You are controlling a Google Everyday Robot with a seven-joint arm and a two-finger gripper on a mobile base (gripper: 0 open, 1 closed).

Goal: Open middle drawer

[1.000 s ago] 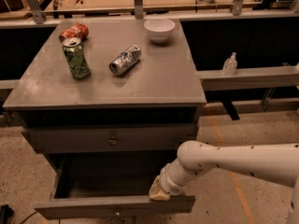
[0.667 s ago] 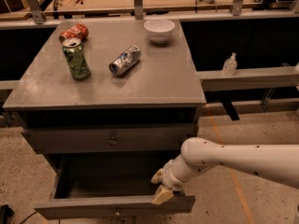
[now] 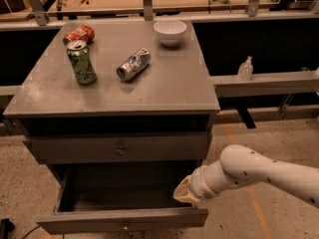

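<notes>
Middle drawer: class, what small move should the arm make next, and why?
Probably lift the gripper up and back, clear of the middle drawer. That drawer already stands well out, its dark inside showing, and the gripper sits low at its right front corner, just behind the front panel.

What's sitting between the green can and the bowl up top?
A silver can lying on its side, in the camera view. The claw sits low at the right end of the open drawer.

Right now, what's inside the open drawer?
Nothing is visible on the exposed dark floor of the open drawer. Its back is hidden under the closed drawer above, and the gripper covers its front right corner.
</notes>
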